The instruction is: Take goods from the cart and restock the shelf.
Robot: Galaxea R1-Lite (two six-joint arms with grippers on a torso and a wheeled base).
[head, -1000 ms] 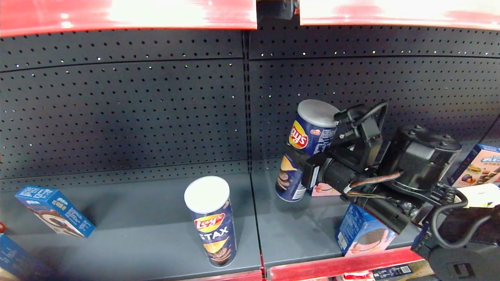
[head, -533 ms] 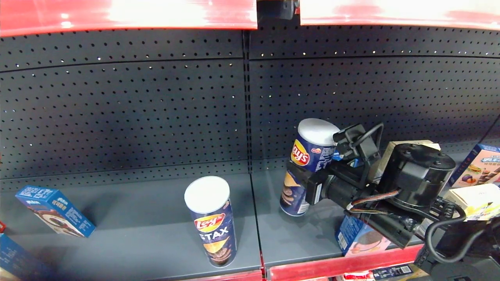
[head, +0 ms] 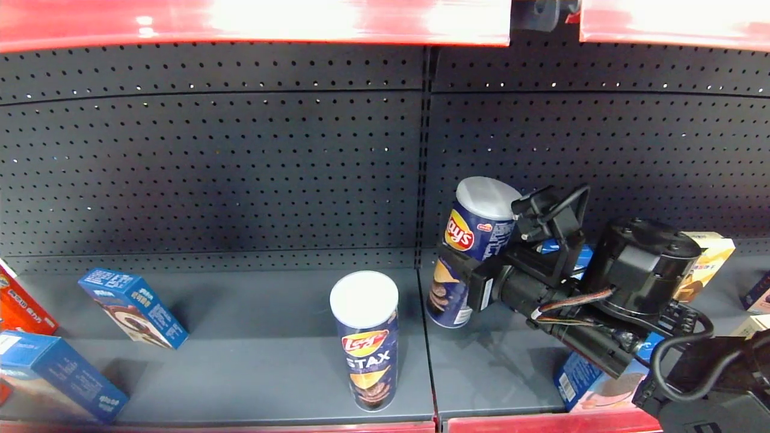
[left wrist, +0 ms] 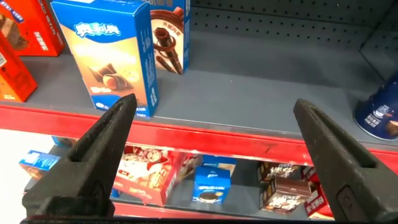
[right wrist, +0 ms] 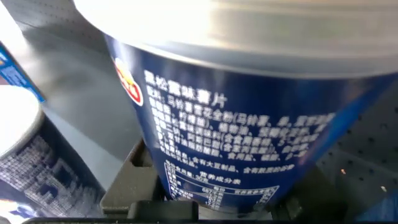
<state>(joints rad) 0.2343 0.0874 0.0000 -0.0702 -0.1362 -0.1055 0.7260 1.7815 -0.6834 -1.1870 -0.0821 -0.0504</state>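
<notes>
My right gripper (head: 464, 257) is shut on a dark blue chips can (head: 475, 246) with a grey lid. The can leans to the right, its base low over the grey shelf board (head: 240, 337) just right of the upright divider. From the right wrist the can (right wrist: 230, 124) is seen close up between the jaws. A second chips can (head: 365, 340) stands upright with a white lid, left of the held one and nearer the front edge. My left gripper (left wrist: 211, 155) hangs open in front of the shelf's red front rail, holding nothing.
Blue boxes (head: 132, 307) (head: 57, 376) and a red box (head: 21, 307) stand at the shelf's left. A blue box (head: 592, 382) and a cream box (head: 704, 264) sit behind my right arm. Bare board lies between the left boxes and the standing can. The perforated panel (head: 240, 168) closes the back.
The right gripper lowered the can toward the shelf board. The camera then shifted left along the shelf, and the held can now sits closer to the divider and the standing can.
</notes>
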